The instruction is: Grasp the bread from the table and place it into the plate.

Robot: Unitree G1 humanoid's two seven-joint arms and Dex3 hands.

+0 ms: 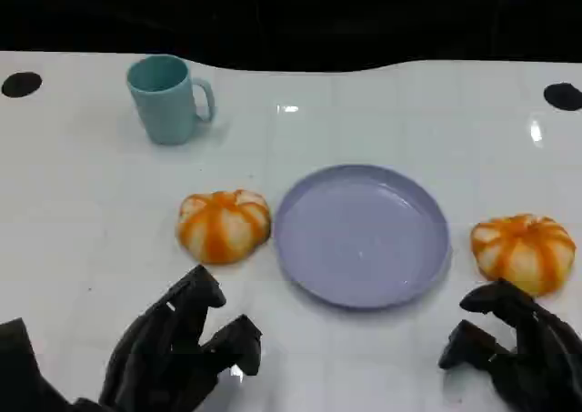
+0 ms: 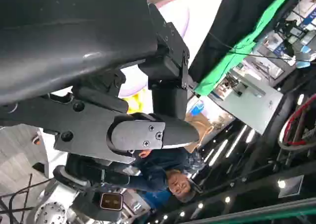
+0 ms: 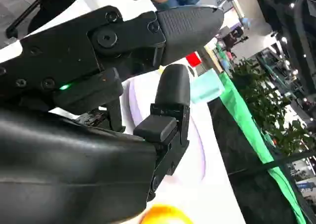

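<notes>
head view: two bread rolls flank the empty plate (image 1: 362, 235) on the white bench (image 1: 91, 203). left bread (image 1: 224, 226) lies just ahead of the left hand (image 1: 182, 348); right bread (image 1: 523, 251) nearly touches the right hand (image 1: 514, 344). both hands mostly closed, holding nothing. right wrist view: a green-edged dark backdrop, plants beyond.

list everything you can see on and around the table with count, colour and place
bread: 2, orange and white; left bread just left of the plate, right bread to the plate's right, apart from it
plate: 1, lilac, table centre, nothing on it
mug: 1, teal, upright, far left of table
table: 1, white
black round marks: 2, far left corner and far right corner
person: 1, dark blue top, beyond the table
left hand: 1, black, holding nothing, near the left bread
right hand: 1, black, holding nothing, just in front of the right bread
</notes>
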